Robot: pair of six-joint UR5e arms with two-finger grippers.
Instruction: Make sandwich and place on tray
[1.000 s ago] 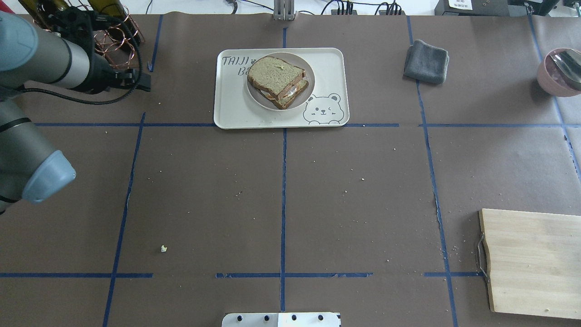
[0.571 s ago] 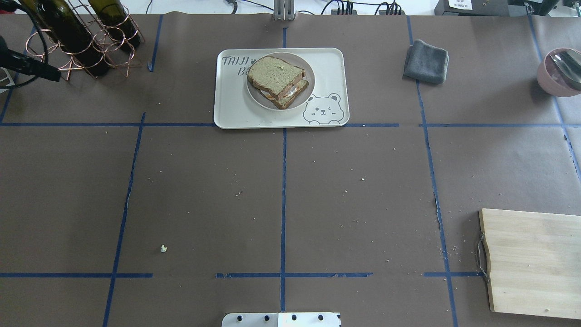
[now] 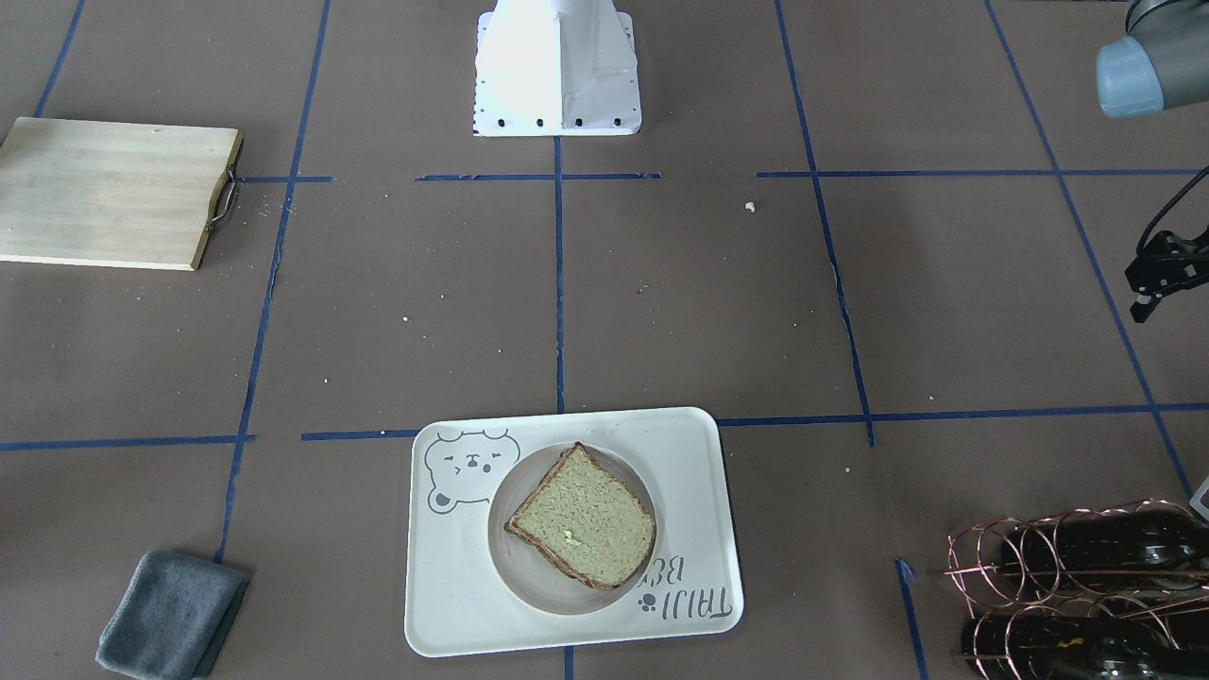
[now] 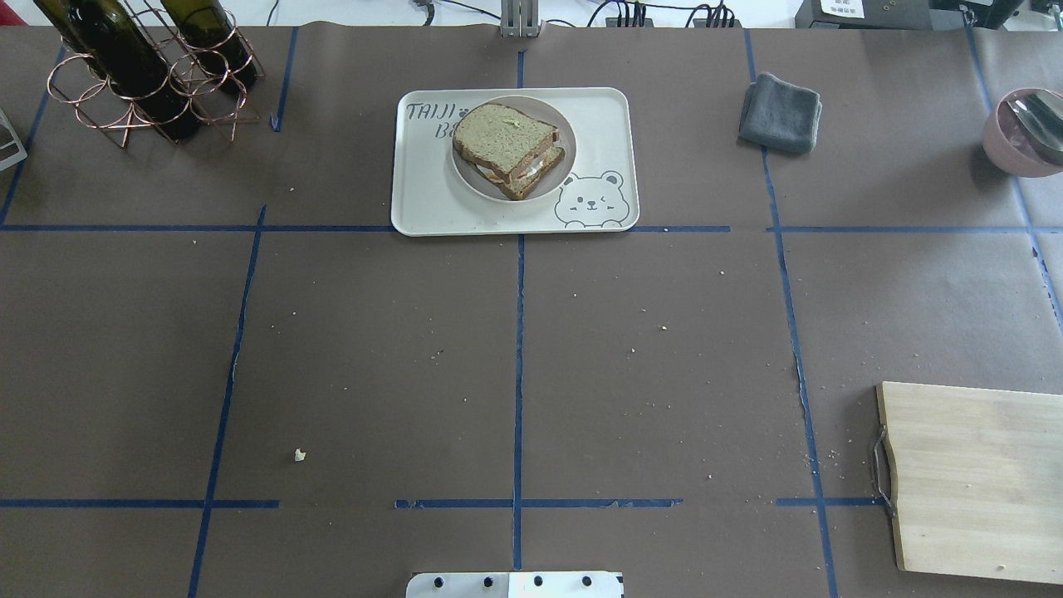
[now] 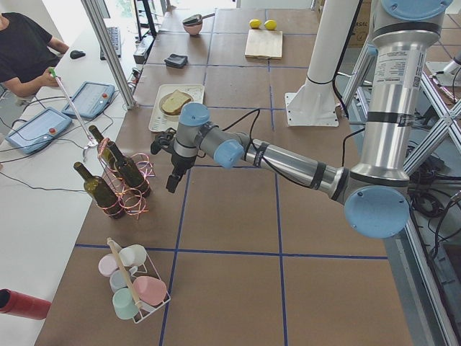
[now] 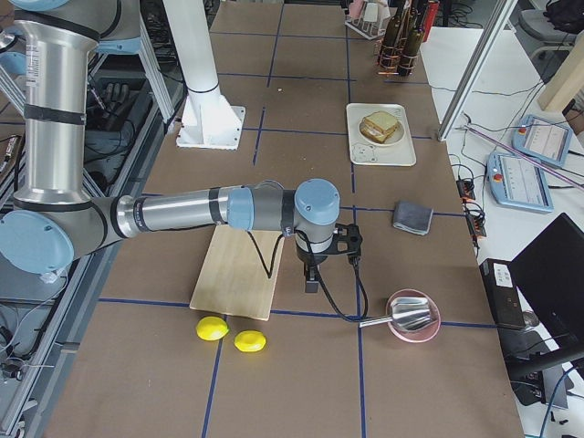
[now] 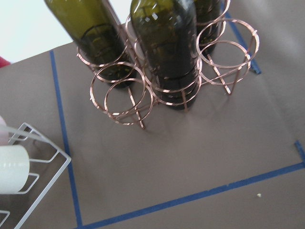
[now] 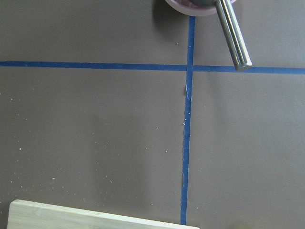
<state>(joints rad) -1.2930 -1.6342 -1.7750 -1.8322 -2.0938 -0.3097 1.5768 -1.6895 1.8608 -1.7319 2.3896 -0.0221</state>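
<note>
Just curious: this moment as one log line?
sandwich on plate on tray | left gripper near bottle rack | right gripper between cutting board and bowl

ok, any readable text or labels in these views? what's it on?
"TAIJI": grey lettering printed on the tray.
"BE...": second line of that print; the rest is covered by the plate.
On the black box past the table's far edge, a white label: too small to read.
Nothing else legible.

Left arm [image 5: 288, 162] stretches low toward the table's left end, left gripper [image 5: 173, 184] pointing down; right arm [image 6: 182, 212] toward the right end, right gripper [image 6: 310, 281] likewise.
</note>
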